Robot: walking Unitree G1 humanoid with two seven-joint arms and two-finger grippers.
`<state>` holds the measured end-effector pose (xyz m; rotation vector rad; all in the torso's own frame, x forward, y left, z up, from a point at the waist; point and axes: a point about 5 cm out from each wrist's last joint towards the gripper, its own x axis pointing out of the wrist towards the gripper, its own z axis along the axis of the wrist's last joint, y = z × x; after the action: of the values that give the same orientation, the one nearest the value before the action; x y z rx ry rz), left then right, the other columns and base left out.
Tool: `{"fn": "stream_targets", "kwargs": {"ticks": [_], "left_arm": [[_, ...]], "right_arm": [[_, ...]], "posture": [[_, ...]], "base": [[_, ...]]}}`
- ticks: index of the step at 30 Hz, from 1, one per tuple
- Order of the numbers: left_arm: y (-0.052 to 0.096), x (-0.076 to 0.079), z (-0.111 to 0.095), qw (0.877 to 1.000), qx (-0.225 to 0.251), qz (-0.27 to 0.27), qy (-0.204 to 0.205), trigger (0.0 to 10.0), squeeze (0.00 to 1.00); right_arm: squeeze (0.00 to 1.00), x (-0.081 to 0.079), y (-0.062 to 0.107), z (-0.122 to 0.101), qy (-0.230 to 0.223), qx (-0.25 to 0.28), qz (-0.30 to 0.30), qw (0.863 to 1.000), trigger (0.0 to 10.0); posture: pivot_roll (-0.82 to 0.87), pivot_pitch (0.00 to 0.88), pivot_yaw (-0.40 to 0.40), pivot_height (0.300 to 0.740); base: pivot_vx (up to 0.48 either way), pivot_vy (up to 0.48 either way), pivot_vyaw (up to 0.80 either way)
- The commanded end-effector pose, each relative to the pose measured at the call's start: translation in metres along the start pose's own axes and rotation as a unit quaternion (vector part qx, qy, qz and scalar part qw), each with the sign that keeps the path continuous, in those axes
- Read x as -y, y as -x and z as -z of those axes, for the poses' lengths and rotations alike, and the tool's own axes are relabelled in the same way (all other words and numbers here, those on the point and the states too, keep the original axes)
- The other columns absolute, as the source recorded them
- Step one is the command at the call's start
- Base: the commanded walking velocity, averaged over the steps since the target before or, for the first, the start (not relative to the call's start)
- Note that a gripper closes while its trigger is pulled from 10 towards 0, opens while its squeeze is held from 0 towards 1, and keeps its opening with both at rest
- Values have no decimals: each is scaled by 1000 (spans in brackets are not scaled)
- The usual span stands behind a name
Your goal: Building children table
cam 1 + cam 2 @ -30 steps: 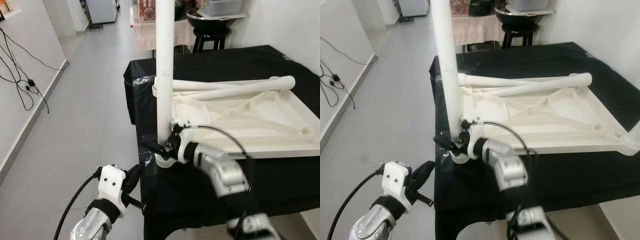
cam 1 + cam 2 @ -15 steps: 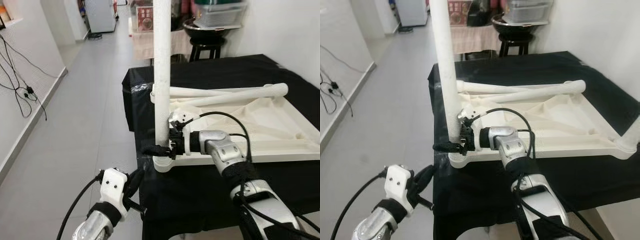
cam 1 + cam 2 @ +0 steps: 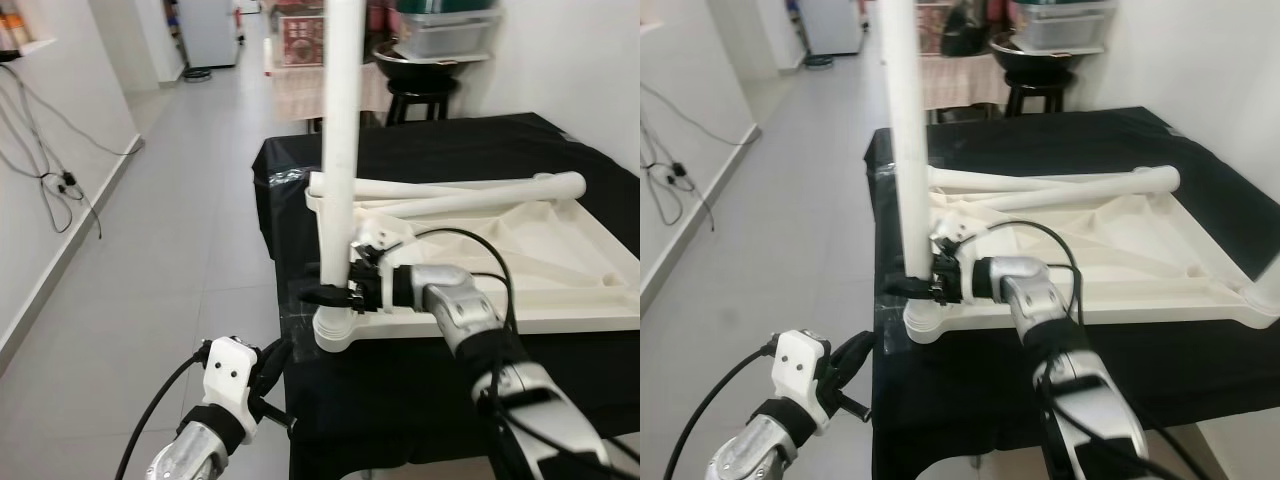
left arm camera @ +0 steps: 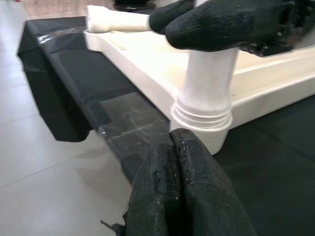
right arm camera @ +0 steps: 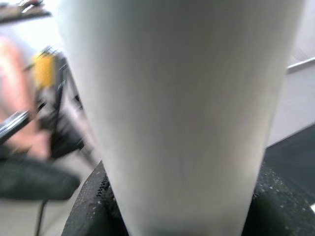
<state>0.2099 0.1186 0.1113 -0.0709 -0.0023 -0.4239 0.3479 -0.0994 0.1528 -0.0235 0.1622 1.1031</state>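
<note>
White children's table top (image 3: 520, 240) lies upside down on the black-covered tabletop (image 3: 450, 140), its near-left corner at the tabletop's near-left corner, almost at the edge. One white leg (image 3: 338, 150) stands upright in the corner socket (image 3: 335, 330) there. Two more legs (image 3: 470, 192) lie loose across the far side of the upturned piece, one resting over the other. Right gripper (image 3: 335, 296) is at the base of the upright leg, just above the socket, fingers (image 5: 88, 206) closed around the tube from both sides (wrist view is very close up: tube between two black pads). Left gripper (image 3: 272, 362) hangs low off the tabletop's near-left corner, over the floor (image 3: 150, 260), fingers (image 4: 182, 187) pressed together on nothing, pointing at the socket and near it, not touching. Black stool (image 3: 420, 90) and a covered table stand beyond the far edge. Cables (image 3: 50, 170) trail down the left wall.
</note>
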Motion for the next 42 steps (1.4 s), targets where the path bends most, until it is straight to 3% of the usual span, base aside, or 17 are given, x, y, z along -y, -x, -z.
{"fn": "stream_targets", "kwargs": {"ticks": [1, 2, 4, 15, 16, 17, 19, 23, 24, 25, 26, 29, 35, 36, 38, 39, 42], "left_arm": [[2, -2, -1, 1000, 1, 0, 3, 10000, 0], [3, -3, -1, 1000, 2, -2, 4, 10000, 0], [3, -4, -1, 1000, 2, 0, 5, 10000, 0], [1, -6, -1, 1000, 0, 6, 3, 10000, 0], [0, -6, -1, 1000, 1, 4, 2, 10000, 0], [0, -6, -1, 1000, 2, 3, 5, 10000, 0], [0, -6, -1, 1000, 2, 3, 5, 10000, 0], [-1, -6, -1, 1000, 2, 4, 7, 10000, 0], [-2, -6, -1, 1000, 2, 4, 8, 10000, 0], [-2, -6, -1, 1000, 2, 4, 8, 10000, 0], [-2, -6, 0, 1000, 2, 4, 7, 10000, 0], [-3, -6, 0, 1000, 2, 3, 6, 10000, 0], [-4, -5, 2, 1000, 0, 3, 6, 10000, 0], [-4, -4, 2, 1000, 0, 3, 5, 10000, 0], [-4, -4, 2, 1000, 0, 3, 5, 10000, 0], [-4, -4, 2, 1000, 0, 4, 6, 10000, 0], [-4, -4, 3, 1000, 0, 4, 7, 10000, 0]], "right_arm": [[0, 6, -2, 20, -65, -17, 216, 974, 0], [0, -12, -1, 45, -114, -54, 303, 945, 0], [0, -29, -3, 48, -71, -51, 326, 941, 0], [0, -35, -18, 38, -52, -53, 237, 969, 0], [0, -36, -18, 34, -66, -46, 219, 972, 10000], [1000, -39, -19, 27, -71, -36, 192, 978, 10000], [1000, -39, -19, 27, -71, -36, 192, 978, 10000], [1000, -37, -21, 1, -44, -3, 83, 996, 10000], [169, -34, -21, -10, -23, 5, 30, 999, 10000], [169, -34, -21, -10, -23, 5, 30, 999, 10000], [0, -28, -20, -21, 9, 4, -31, 999, 10000], [0, -18, -17, -33, 65, -4, -100, 993, 10000], [0, -7, -20, -39, 39, -40, -173, 983, 10000], [0, -6, -20, -38, 34, -42, -179, 982, 8431], [0, -5, -20, -38, 32, -43, -182, 982, 8431], [0, -4, -20, -36, 23, -44, -180, 982, 0], [0, -2, -19, -34, 21, -43, -179, 983, 0]], "posture": [[10, 46, 30, 740], [2, 51, 37, 740], [-1, 54, 47, 740], [0, 43, 44, 740], [3, 44, 40, 740], [3, 43, 39, 740], [3, 43, 39, 740], [9, 33, 39, 740], [11, 28, 38, 740], [11, 28, 38, 740], [14, 24, 38, 740], [18, 16, 37, 740], [29, 4, 36, 740], [31, 2, 35, 740], [31, 2, 35, 740], [30, 1, 36, 740], [28, 1, 39, 740]], "base": [[0, 0, 0], [0, 0, 0], [0, 0, 0], [0, 0, 0], [0, 0, 0], [0, 0, 0], [0, 0, 0], [0, 0, 0], [0, 0, 0], [0, 0, 0], [0, 0, 0], [0, 0, 0], [0, 0, 0], [0, 0, 0], [0, 0, 0], [0, 0, 0], [0, 0, 0]]}}
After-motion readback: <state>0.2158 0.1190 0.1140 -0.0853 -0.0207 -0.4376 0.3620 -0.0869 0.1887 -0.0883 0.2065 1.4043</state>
